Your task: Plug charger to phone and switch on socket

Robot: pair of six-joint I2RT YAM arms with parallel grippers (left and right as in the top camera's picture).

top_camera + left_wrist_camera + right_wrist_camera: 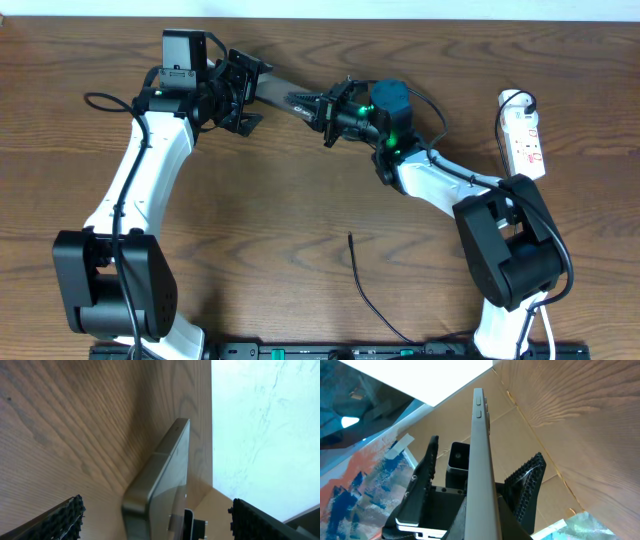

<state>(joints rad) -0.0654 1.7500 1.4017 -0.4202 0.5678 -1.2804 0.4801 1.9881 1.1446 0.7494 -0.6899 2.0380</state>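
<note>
The phone [285,95] is held off the table at the back, turned on edge. My right gripper [322,110] is shut on its right end; in the right wrist view the thin grey edge of the phone [481,450] rises out of my jaws [482,532]. My left gripper [245,95] is open around the phone's left end, and its pads [155,517] stand wide apart on either side of the phone [165,470]. The charger cable [368,290] lies on the table in front, its plug tip [350,237] free. The white socket [525,135] lies at the right.
The socket's black cord [512,100] loops at its far end. A black rail [330,351] runs along the table's front edge. The right arm's base [505,250] stands at the right front, and the left arm's base [110,285] at the left front.
</note>
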